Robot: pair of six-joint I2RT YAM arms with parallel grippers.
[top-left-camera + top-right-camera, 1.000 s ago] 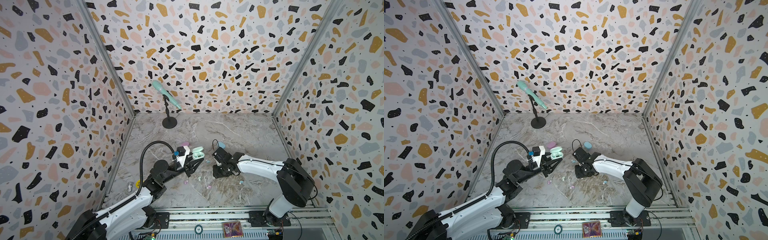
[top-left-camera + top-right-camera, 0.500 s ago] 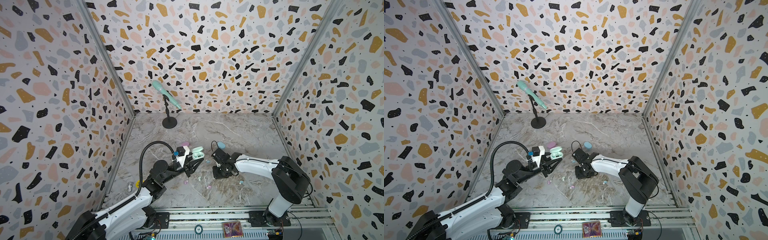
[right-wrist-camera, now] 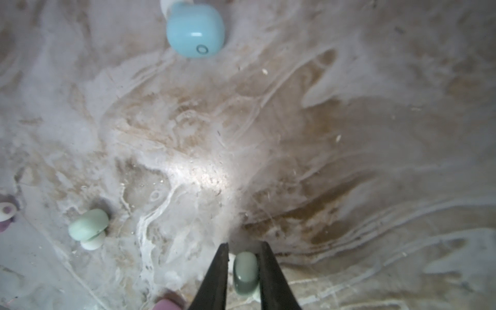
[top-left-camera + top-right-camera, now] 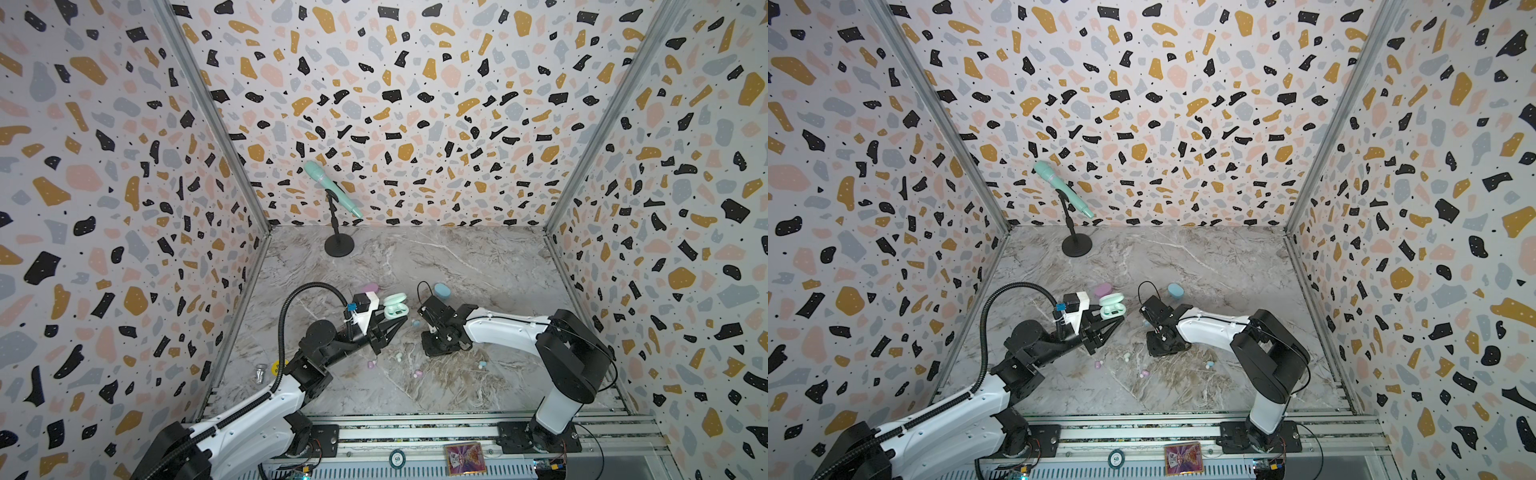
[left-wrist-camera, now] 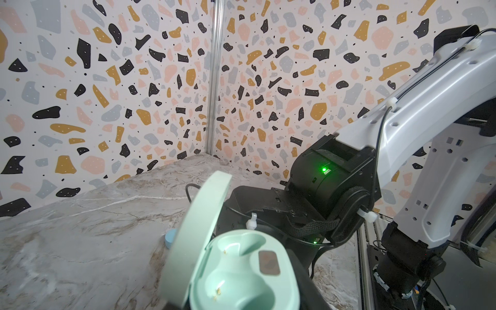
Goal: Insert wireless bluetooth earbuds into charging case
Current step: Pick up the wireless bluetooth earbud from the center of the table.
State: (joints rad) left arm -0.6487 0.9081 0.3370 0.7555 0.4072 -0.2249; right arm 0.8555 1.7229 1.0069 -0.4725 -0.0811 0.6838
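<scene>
The marble bench [image 4: 457, 266] carries everything, and both arms reach in from its front edge toward the middle. The left gripper [image 4: 395, 325] is closed on the mint charging case [image 5: 236, 271] and holds it clear of the bench, left of centre. The case's lid [image 5: 198, 233] is swung open and both wells look empty. The right gripper [image 3: 244, 243] points straight down at mid-bench with its tips above the surface. Its two black fingers [image 3: 214, 276] stand narrowly apart on either side of the mint earbud [image 3: 245, 271]. One pad seems to touch the bud and a sliver of bench shows beside the other, so I cannot tell whether the pinch has taken hold. A closed blue case [image 4: 441, 291] and a pink case [image 4: 370, 287] sit behind the grippers, toward the back edge. The second mint earbud [image 3: 88, 228] lies loose on the bench near the first one. A light blue earbud [image 3: 196, 28] lies well apart from both, and pink buds peek in at the borders of the right wrist view. The step in hand, as I judge it, is the transfer of the first bud of the mint pair to the case, whether still at the pinch or already at the carry, with nothing seated yet. The next move calls for a firm, centred hold on a very small, rounded, slippery piece, as it is carried to the case. After that the bud is turned to match one well and lowered until it seats. The case must stay level, or the bud may roll off its rim.
</scene>
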